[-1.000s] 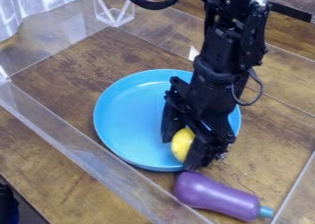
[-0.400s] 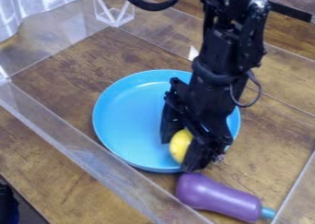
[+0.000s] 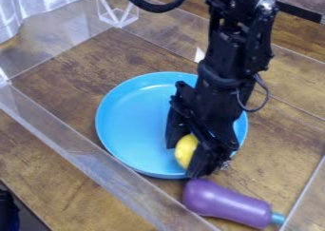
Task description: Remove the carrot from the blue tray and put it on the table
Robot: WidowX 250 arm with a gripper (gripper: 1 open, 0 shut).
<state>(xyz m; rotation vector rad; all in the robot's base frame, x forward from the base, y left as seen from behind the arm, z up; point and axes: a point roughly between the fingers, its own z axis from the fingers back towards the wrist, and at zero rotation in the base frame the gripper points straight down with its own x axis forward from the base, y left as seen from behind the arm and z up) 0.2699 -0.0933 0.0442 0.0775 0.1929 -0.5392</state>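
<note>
The carrot (image 3: 187,150), a small bright-yellow roundish toy, sits low in the blue tray (image 3: 133,121), near the tray's front right rim. My black gripper (image 3: 197,151) reaches steeply down from above and is shut on the carrot, its fingers on either side of it. The arm hides the carrot's upper and right parts. The tray lies flat on the dark wood-plank table (image 3: 76,83).
A glossy purple eggplant (image 3: 229,202) lies on the table just in front of the tray's right edge. Clear acrylic walls (image 3: 64,154) run along the front left and the back. Bare wood shows to the left of and behind the tray.
</note>
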